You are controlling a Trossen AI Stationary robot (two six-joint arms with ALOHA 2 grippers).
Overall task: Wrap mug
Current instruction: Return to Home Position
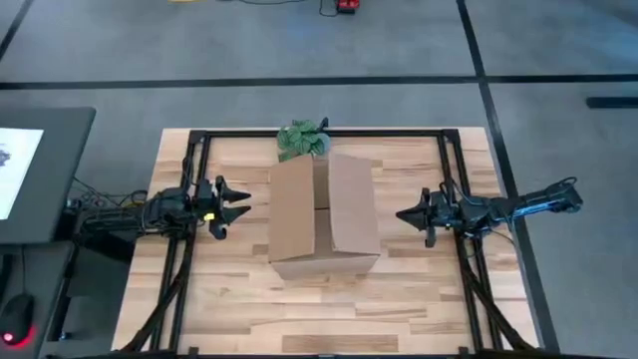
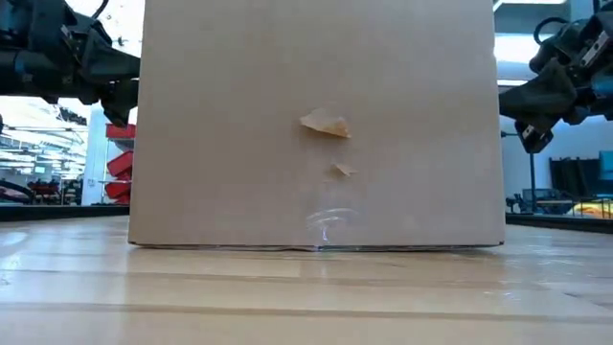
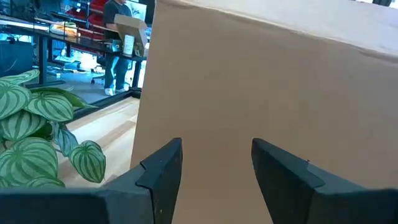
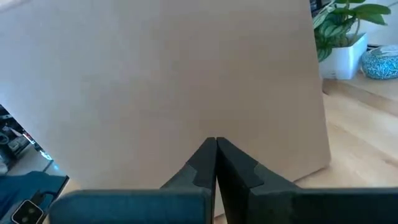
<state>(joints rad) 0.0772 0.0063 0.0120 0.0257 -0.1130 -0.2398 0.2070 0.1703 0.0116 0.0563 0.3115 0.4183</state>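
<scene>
A tall brown cardboard box point(image 1: 321, 214) stands on the middle of the wooden table and fills the low view point(image 2: 316, 125). The mug is hidden or out of view. My left gripper point(image 1: 235, 209) hovers open to the left of the box, fingers pointing at its left wall point(image 3: 261, 93), with a gap between. My right gripper point(image 1: 403, 213) hovers shut to the right of the box, pointing at its right wall point(image 4: 174, 74), also apart from it. In the wrist views the left fingers point(image 3: 163, 168) stand spread and the right fingers point(image 4: 205, 163) meet.
A green leafy plant point(image 1: 301, 140) in a white pot point(image 4: 341, 59) stands just behind the box at the table's far edge, with a blue-patterned round thing point(image 4: 380, 62) beside it. Bare wood lies in front of the box point(image 1: 319, 309). A person stands in the room beyond point(image 3: 115, 43).
</scene>
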